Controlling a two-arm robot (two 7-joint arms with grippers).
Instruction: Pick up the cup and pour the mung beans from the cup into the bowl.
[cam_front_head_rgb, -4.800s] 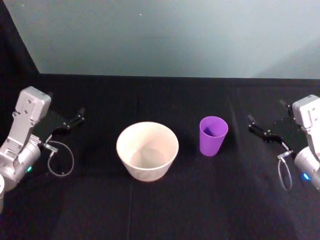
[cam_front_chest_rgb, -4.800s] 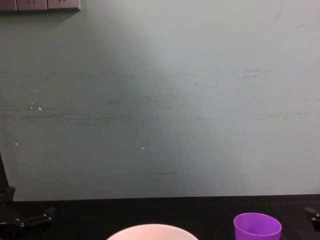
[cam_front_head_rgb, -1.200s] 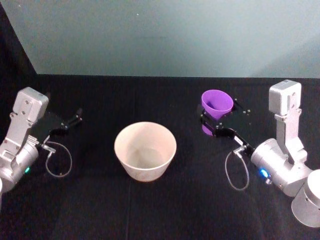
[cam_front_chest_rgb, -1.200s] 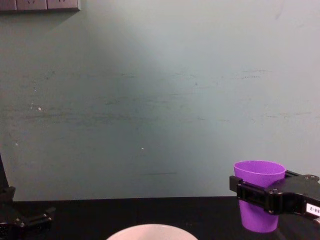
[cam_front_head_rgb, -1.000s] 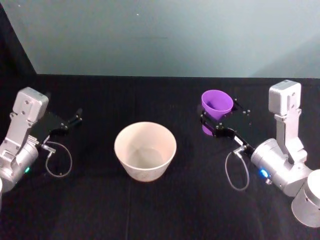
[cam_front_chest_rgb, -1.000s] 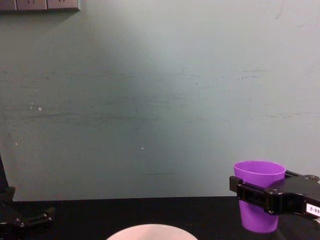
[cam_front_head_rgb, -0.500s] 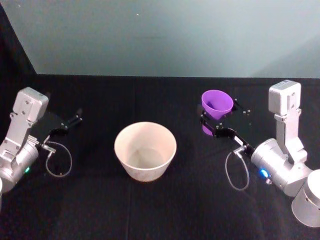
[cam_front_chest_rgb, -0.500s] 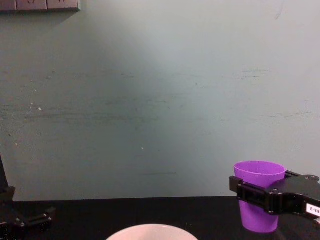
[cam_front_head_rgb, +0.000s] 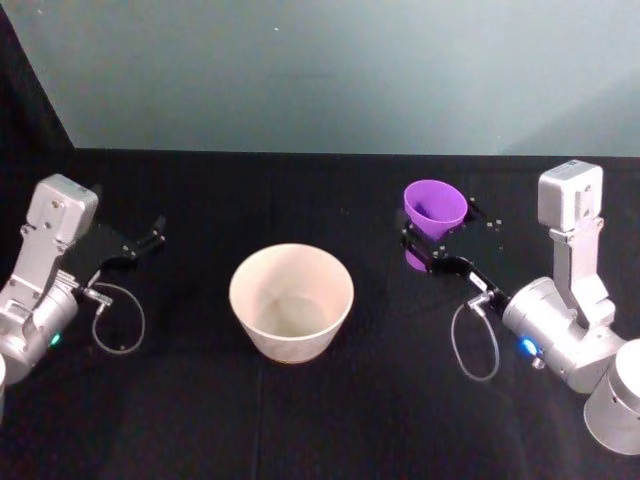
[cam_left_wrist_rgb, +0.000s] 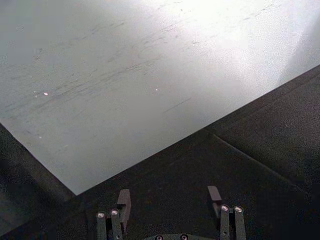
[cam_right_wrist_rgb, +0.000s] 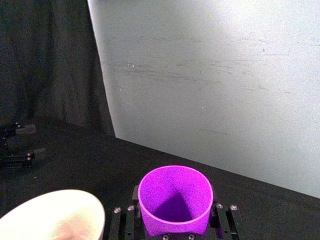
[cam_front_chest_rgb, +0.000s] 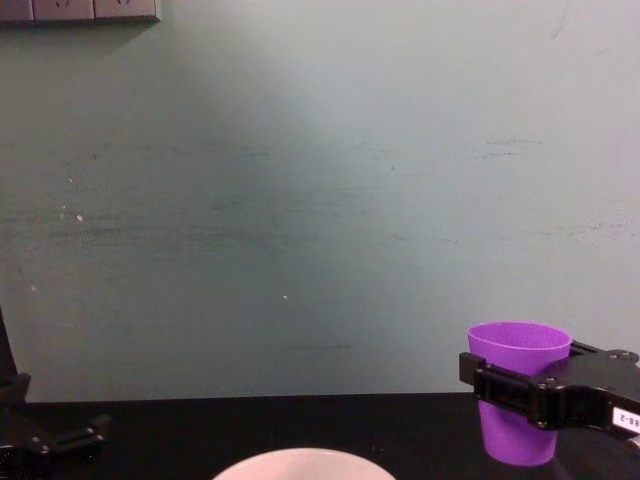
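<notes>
The purple cup (cam_front_head_rgb: 434, 207) hangs upright above the black table, right of the bowl (cam_front_head_rgb: 291, 298). My right gripper (cam_front_head_rgb: 437, 238) is shut on the cup, one black finger on each side of its wall. In the right wrist view the cup (cam_right_wrist_rgb: 175, 197) sits between the fingers (cam_right_wrist_rgb: 220, 220), and the bowl (cam_right_wrist_rgb: 55, 212) lies lower and farther off. In the chest view a finger (cam_front_chest_rgb: 505, 390) crosses the cup (cam_front_chest_rgb: 518, 343) to the right of the bowl. The mung beans are out of view; the cup's inside looks purple and shadowed. My left gripper (cam_front_head_rgb: 140, 244) rests open at the far left.
Black cloth (cam_front_head_rgb: 330, 400) covers the table, and a pale green wall (cam_front_head_rgb: 330, 70) stands right behind it. The bowl looks empty inside. The left gripper (cam_left_wrist_rgb: 169, 200) faces that wall, with nothing between its fingers.
Since 4.8 s ago the right gripper came in from the right, shut on the cup and lifted it off the table. Over the last second nothing has visibly moved.
</notes>
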